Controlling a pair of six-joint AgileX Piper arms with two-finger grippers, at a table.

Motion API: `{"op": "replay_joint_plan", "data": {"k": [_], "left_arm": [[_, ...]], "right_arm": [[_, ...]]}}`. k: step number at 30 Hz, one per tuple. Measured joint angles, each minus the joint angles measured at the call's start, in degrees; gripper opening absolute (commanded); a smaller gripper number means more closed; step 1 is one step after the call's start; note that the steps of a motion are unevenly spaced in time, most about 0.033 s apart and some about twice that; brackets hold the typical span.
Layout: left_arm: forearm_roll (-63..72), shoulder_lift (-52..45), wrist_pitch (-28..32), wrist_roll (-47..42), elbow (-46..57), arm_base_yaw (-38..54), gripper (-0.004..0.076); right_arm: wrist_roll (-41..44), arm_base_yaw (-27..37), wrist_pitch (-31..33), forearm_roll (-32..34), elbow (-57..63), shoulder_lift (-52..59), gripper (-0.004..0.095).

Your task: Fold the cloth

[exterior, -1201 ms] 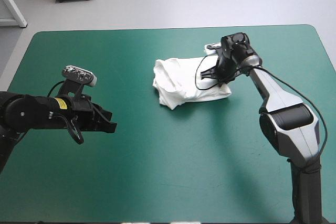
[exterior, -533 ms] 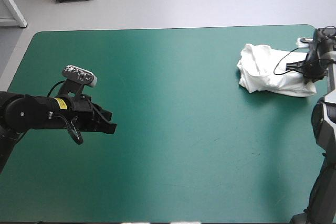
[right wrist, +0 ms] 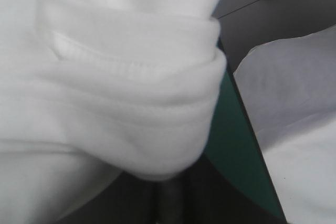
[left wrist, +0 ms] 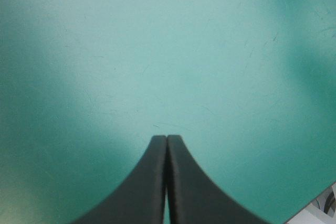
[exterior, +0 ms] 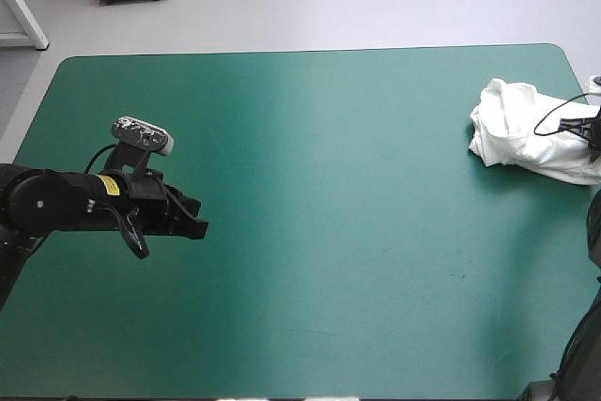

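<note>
The white T-shirt [exterior: 526, 133] lies as a folded bundle at the table's far right edge, its right side reaching the rim. Only a dark tip of my right gripper [exterior: 592, 131] shows in the high view, at the bundle's right side. In the right wrist view, thick folds of the T-shirt [right wrist: 115, 77] with a stitched hem drape over my right gripper [right wrist: 164, 203], whose black fingers stand close together under the cloth, opening slightly. Near the table's left side, my left gripper [exterior: 195, 226] hovers shut and holds nothing. Its fingers meet in one arch [left wrist: 167, 141] over bare cover.
The teal-green cover [exterior: 329, 194] stretches bare between the two arms. In the right wrist view the table's right edge [right wrist: 231, 129] runs just beside the bundle, with grey floor beyond it.
My right gripper has dragged the T-shirt bundle from the far middle of the table to its far right edge. The left arm has not moved.
</note>
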State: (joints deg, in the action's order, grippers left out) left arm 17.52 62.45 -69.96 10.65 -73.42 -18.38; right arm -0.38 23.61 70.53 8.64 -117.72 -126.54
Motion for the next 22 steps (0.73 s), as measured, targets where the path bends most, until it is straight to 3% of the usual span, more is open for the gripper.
{"op": "replay_joint_plan", "data": {"k": [4,6,11,16,22], "left_arm": [[0.0,0.0,0.0,0.05,0.0,0.0,-0.0009],[0.06,0.0,0.0,0.05,0.0,0.0,-0.0009],[0.18,0.0,0.0,0.06,0.0,0.0,-0.0009],[0.18,0.0,0.4,0.06,0.0,0.0,-0.0009],[0.18,0.0,1.14,0.06,0.0,0.0,-0.0009]], "right_arm": [[0.38,0.19,0.0,-0.43,0.0,0.68,0.0538],[0.38,0.72,0.0,-0.84,0.0,1.64,0.058],[0.38,3.31,0.07,-2.46,0.0,6.01,0.0499],[-0.34,6.89,0.43,-10.05,0.0,14.35,0.0398],[-2.58,9.57,0.93,-19.35,0.0,24.72,0.0389]]}}
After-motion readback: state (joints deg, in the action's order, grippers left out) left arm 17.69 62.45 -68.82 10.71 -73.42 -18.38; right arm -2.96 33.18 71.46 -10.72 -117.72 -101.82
